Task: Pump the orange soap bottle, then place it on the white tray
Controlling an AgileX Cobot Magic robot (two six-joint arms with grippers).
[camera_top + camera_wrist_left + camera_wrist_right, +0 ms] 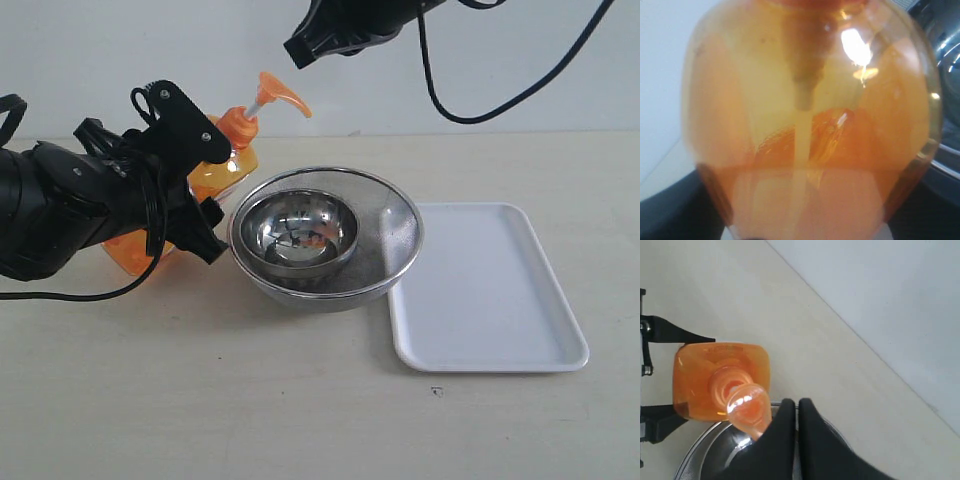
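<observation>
Left hand (208,190): clamped across the body of the orange soap bottle (228,165). Bottle leans, just left of the nested steel bowls (330,240). Right hand (797,412): fingers together, beside the pump head (747,410); not touching it. White tray (490,290): on the worktop (300,420), just right of the bowls.

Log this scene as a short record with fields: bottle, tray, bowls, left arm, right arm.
bottle: orange soap bottle, left of the bowls, not on the tray
tray: white tray, right of the bowls
bowls: nested steel bowls, between bottle and tray
left arm: left gripper shut on the bottle's body
right arm: right gripper shut, above the pump head
</observation>
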